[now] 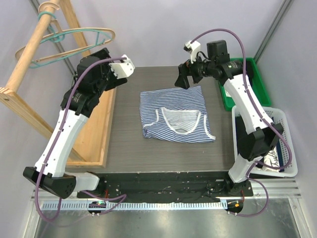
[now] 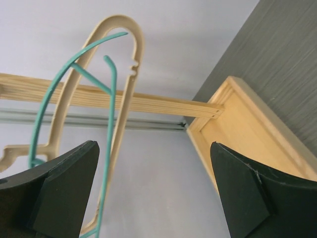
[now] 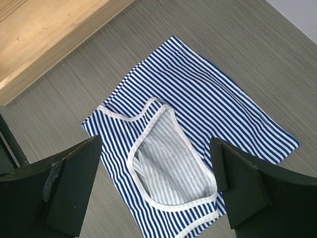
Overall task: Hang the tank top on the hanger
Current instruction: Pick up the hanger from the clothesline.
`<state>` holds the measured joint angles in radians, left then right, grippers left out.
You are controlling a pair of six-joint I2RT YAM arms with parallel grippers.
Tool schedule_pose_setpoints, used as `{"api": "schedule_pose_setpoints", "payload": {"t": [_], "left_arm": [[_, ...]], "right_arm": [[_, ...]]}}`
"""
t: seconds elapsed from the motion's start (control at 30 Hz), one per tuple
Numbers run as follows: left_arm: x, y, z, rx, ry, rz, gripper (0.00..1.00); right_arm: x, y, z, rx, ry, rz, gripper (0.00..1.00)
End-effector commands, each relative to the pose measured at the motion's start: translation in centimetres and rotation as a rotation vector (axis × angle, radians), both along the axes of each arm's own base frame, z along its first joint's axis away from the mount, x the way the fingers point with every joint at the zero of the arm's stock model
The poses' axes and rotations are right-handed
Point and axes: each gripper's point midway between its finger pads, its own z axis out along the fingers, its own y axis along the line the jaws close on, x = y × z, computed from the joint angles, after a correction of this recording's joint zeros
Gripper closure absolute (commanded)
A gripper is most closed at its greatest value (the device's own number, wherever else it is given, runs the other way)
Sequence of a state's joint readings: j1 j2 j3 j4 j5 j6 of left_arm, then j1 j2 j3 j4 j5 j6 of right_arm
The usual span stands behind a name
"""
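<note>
Your left pincer (image 2: 153, 166) is raised off the back-left corner of the surface (image 1: 126, 144), jaws spread wide with nothing between them. The left wrist view looks past the fingers at the hanger (image 2: 112, 119), a thin teal one hanging on the wooden rack (image 1: 22, 69) alongside a tan hanger (image 2: 134, 59). The two overlap, and neither touches the pincer. Your right pincer (image 3: 156, 166) hovers over the back edge of the surface, also fully open and holding nothing. Directly below it lies the tank top (image 3: 198, 109). The tank top (image 1: 173, 115) lies near the middle of the surface, toward the back, folded over itself in a loose rectangle. Its white-trimmed neck and the pale inner side show toward the near edge. No pincer touches the fabric. A shallow wooden tray (image 1: 101, 144) runs along the left edge of the surface, under the left arm. A green bin (image 1: 258, 79) and a white basket (image 1: 290, 148) stand off the right side, beside the right arm.
</note>
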<state>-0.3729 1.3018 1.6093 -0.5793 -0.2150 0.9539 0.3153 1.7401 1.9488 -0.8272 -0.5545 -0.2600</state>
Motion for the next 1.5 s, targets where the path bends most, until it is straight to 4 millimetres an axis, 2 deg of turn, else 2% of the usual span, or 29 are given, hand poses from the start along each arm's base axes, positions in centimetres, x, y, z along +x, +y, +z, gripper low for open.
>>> {"api": "schedule_pose_setpoints", "payload": {"t": [0.0,0.1,0.13,0.2,0.23,0.27,0.3,0.5,0.6,0.7,0.77,0.8,0.83,0.87,0.9,0.93,1.03,1.27,1.33,1.47], "left_arm": [[-0.9,1.9,5.5,0.120,-0.169,0.033,0.00],[-1.3,2.4,6.7,0.203,-0.232,0.031,0.00],[-1.1,2.5,6.3,0.239,-0.235,0.033,0.00],[-1.5,2.7,7.7,0.306,-0.300,0.034,0.00],[-1.4,2.7,7.4,0.331,-0.304,0.029,0.00],[-1.5,2.8,8.6,0.333,-0.355,0.041,0.00],[-1.3,2.9,8.9,0.362,-0.372,0.042,0.00],[-0.1,3.5,13.2,0.342,-0.459,0.055,0.00],[1.0,3.8,14.3,0.325,-0.465,0.047,0.00],[1.6,4.0,14.6,0.332,-0.465,0.024,0.00],[2.6,4.2,13.8,0.340,-0.430,0.010,0.00],[2.5,4.1,14.4,0.337,-0.435,-0.008,0.00],[3.4,3.9,13.1,0.338,-0.383,-0.028,0.00],[3.6,4.3,12.7,0.323,-0.356,-0.026,0.00],[3.3,4.3,14.0,0.309,-0.371,-0.041,0.00],[4.1,4.2,12.6,0.309,-0.315,-0.053,0.00],[4.4,5.2,13.0,0.307,-0.299,-0.044,0.00],[5.8,7.1,11.4,0.265,-0.206,-0.080,0.01],[6.1,7.8,11.3,0.255,-0.204,-0.072,0.05],[7.0,7.9,11.3,0.229,-0.216,-0.089,0.08]], "right_arm": [[-0.6,-0.7,1.5,-0.034,-0.108,0.002,0.00],[-0.9,-1.2,0.0,-0.070,-0.102,-0.004,0.00],[-1.0,-1.4,-0.5,-0.080,-0.099,-0.008,0.00],[-1.3,-1.6,-1.5,-0.093,-0.092,-0.008,0.00],[-1.4,-1.6,-1.8,-0.095,-0.089,-0.007,0.00],[-1.4,-1.7,-1.9,-0.095,-0.094,-0.008,0.00],[-1.5,-1.7,-2.6,-0.101,-0.083,-0.007,0.00],[-2.0,-2.0,-3.6,-0.106,-0.076,-0.014,0.00],[-2.2,-2.2,-3.9,-0.108,-0.076,-0.016,0.00],[-2.3,-2.3,-4.0,-0.111,-0.082,-0.019,0.00],[-2.3,-2.3,-3.9,-0.109,-0.089,-0.020,0.00],[-2.3,-2.3,-4.0,-0.109,-0.088,-0.019,0.00],[-2.3,-2.3,-4.0,-0.108,-0.087,-0.020,0.00],[-2.3,-2.3,-4.1,-0.109,-0.085,-0.021,0.00],[-2.4,-2.3,-4.2,-0.108,-0.082,-0.022,0.00],[-2.4,-2.3,-4.2,-0.108,-0.083,-0.022,0.00],[-2.5,-2.4,-4.3,-0.108,-0.084,-0.026,0.00],[-2.5,-2.5,-4.7,-0.114,-0.083,-0.035,0.00],[-2.5,-2.4,-4.9,-0.110,-0.081,-0.037,0.00],[-2.4,-2.5,-5.9,-0.113,-0.062,-0.042,0.00]]}}
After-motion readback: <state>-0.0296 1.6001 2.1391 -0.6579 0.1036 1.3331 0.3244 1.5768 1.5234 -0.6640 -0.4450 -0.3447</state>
